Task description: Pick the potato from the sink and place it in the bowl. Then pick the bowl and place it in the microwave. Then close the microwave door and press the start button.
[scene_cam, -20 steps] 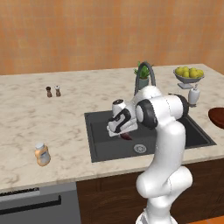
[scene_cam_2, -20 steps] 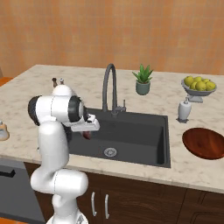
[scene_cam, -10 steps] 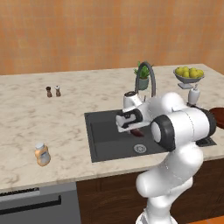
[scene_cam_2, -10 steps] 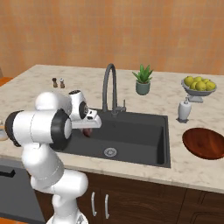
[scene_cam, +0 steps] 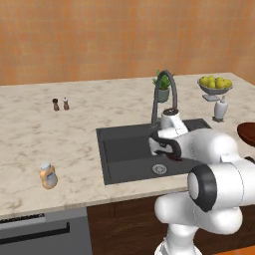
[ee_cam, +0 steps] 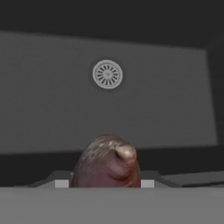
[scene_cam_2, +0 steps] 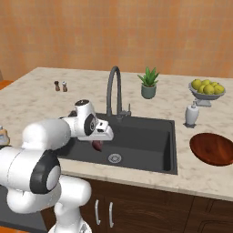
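Room: a kitchen with an orange-brown wall behind a pale marble desk [scene_cam_2: 41,98].
Sink [scene_cam_2: 145,145]: dark grey basin set in the desk, arched faucet [scene_cam_2: 113,91] at its back edge, round steel drain [scene_cam_2: 114,158] in its floor.
Hand [scene_cam_2: 97,144]: hung over the sink, left of the drain, fingers pinched on the potato.
Potato [scene_cam_2: 97,145]: dark reddish-brown, held clear above the sink floor.
Bowl [scene_cam_2: 214,149]: on the desk just right of the sink.
Fruit bowl [scene_cam_2: 207,88]: behind the sink's right corner, beside a soap bottle [scene_cam_2: 191,114].
Plant [scene_cam_2: 149,83]: behind the sink, right of the faucet.
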